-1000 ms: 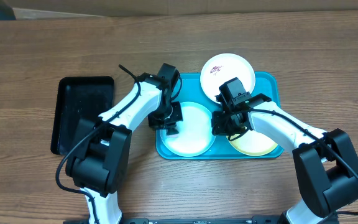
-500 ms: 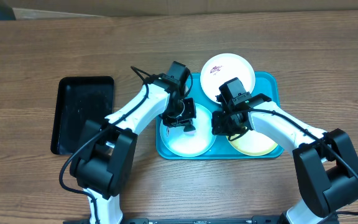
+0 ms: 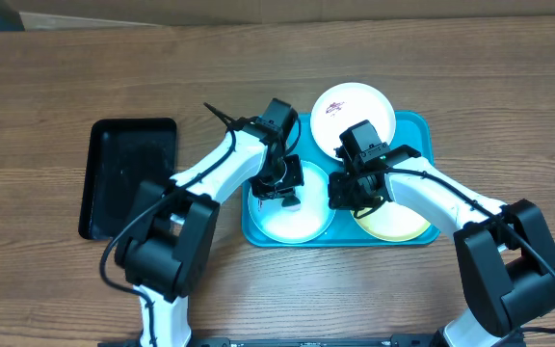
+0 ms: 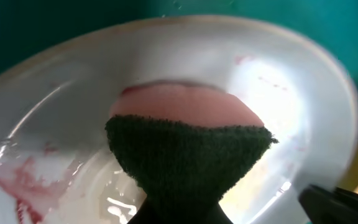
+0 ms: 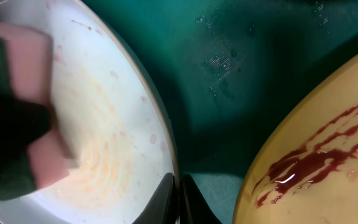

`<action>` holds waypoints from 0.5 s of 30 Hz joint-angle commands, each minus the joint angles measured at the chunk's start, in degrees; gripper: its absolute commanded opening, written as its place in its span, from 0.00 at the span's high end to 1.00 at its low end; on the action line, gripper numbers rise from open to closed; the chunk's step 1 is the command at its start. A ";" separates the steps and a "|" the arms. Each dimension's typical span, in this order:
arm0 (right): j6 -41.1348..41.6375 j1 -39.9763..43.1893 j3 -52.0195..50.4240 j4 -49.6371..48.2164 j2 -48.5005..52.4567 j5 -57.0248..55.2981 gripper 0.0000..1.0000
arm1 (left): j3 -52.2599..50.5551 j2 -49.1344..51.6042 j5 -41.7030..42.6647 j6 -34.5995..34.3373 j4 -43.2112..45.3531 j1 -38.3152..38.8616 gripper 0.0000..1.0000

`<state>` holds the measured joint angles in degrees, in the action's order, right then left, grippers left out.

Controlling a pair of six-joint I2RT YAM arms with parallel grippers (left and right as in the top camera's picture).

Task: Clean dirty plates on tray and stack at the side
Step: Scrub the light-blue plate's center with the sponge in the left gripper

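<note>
Step in hand: we are scrubbing the pale blue plate (image 3: 297, 207) with a sponge (image 4: 188, 146). The other two plates are showing dirt, so we are judging the task to be early.
Left gripper: the left gripper (image 3: 281, 186) is clamping the sponge and pressing it into the plate's bowl, with the pink face and the dark green scrubbing face both showing.
Right gripper: the right gripper (image 5: 179, 198) is sitting closed on that plate's right rim. We are judging that it is pinning the plate in place.
Plates: the pale blue plate is lying in the left half of the tray (image 3: 420, 130) and the yellow-green plate (image 3: 398, 224) in the right half. The white plate (image 3: 355, 111) is resting at the far edge, overhanging the rim.
Dirt: red smears (image 4: 23, 180) are showing in the bowl beside the sponge, not under it.
Doing it well: we are advising a sweep toward those smears with even pressure. The rim grip should be firm enough that the plate is neither sliding nor tipping.
Side: the black tray (image 3: 128, 173) is lying to the left, well apart.
</note>
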<state>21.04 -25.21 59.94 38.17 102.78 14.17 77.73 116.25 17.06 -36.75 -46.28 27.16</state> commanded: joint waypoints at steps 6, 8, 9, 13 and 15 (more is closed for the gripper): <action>0.20 0.15 0.90 0.33 0.42 -1.01 0.96 | 0.55 3.96 2.03 1.99 -0.68 -0.55 0.50; 0.22 0.15 0.90 0.31 0.39 -1.01 0.96 | 1.68 3.96 1.51 2.05 -2.56 -1.20 0.47; 0.22 0.15 0.90 0.31 0.42 -1.01 0.96 | 2.34 3.96 0.92 2.05 -3.61 -1.49 0.51; 0.20 0.15 0.90 0.28 0.39 -1.01 0.96 | 6.36 3.96 -2.29 2.10 -9.38 -2.40 0.67; 0.20 0.15 0.90 0.26 0.42 -1.01 0.96 | 7.96 3.96 -3.10 2.54 -11.15 -2.38 0.67</action>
<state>21.02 -25.21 59.96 38.22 102.83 14.15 83.02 118.96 17.47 -35.40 -56.36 25.21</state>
